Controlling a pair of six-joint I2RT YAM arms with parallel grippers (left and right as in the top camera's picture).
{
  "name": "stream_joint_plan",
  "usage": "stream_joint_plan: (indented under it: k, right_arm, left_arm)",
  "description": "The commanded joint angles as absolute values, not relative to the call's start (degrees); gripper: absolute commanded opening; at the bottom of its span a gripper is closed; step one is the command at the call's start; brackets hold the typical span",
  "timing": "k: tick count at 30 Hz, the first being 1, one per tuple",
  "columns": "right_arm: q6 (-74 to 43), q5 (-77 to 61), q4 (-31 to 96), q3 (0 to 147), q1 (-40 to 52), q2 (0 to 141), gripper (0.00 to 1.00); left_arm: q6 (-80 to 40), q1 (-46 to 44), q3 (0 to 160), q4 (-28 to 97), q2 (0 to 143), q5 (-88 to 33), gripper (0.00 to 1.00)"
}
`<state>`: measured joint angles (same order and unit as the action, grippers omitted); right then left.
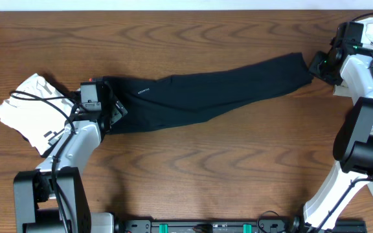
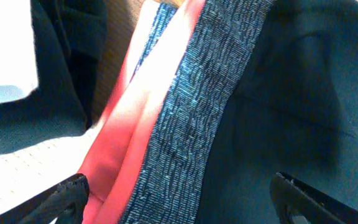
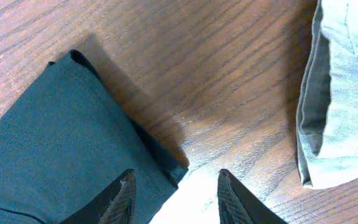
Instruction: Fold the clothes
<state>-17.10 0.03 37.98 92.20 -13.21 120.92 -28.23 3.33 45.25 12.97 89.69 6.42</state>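
A pair of black trousers (image 1: 199,94) lies stretched across the table from left to upper right, folded lengthwise. My left gripper (image 1: 112,110) is open over the waist end; the left wrist view shows the grey knit waistband (image 2: 197,118) and a red inner band (image 2: 126,149) between the open fingers (image 2: 179,196). My right gripper (image 1: 315,65) is open at the leg cuff; the right wrist view shows the cuff corner (image 3: 166,165) between the open fingers (image 3: 176,196).
A white garment (image 1: 24,110) lies crumpled at the left, beside my left arm. A pale grey garment (image 3: 344,93) lies at the far right edge, near my right arm. Bare wood table (image 1: 225,168) lies in front of the trousers.
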Motion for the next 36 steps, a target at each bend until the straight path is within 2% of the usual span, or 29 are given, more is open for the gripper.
stream_joint_plan:
  k: [1, 6, 8, 10, 25, 32, 36]
  right_arm:
    - [-16.21, 0.43, 38.28, 93.19, -13.17, 121.67, 0.41]
    - [-16.21, 0.4, 39.29, 93.01, -13.1, 121.67, 0.38]
    - [-16.21, 0.38, 39.68, 92.97, -13.04, 121.78, 0.35]
    - [-16.21, 0.14, 39.92, 92.95, -12.93, 121.95, 0.35]
    - [-16.01, -0.67, 41.58, 92.71, -12.29, 122.23, 0.35]
    - [-16.03, -0.67, 41.63, 92.68, -12.29, 122.26, 0.34]
    - [-16.01, -0.64, 41.63, 92.4, -12.29, 122.26, 0.34]
  left_arm:
    - [-26.28, 3.64, 46.35, 11.94, 90.24, 7.84, 0.95]
    - [-22.11, 3.77, 46.37, 4.49, 90.24, 9.69, 0.94]
    - [-22.11, 3.86, 46.37, 3.27, 90.24, 9.67, 0.84]
    - [-22.11, 3.84, 46.35, 3.31, 90.39, 9.67, 0.79]
    - [-22.11, 6.85, 46.37, -0.8, 99.04, 9.19, 0.8]
    - [-22.11, 6.85, 46.39, -1.65, 99.18, -0.23, 0.79]
    - [-22.11, 6.85, 46.37, -1.61, 99.18, -1.1, 0.79]
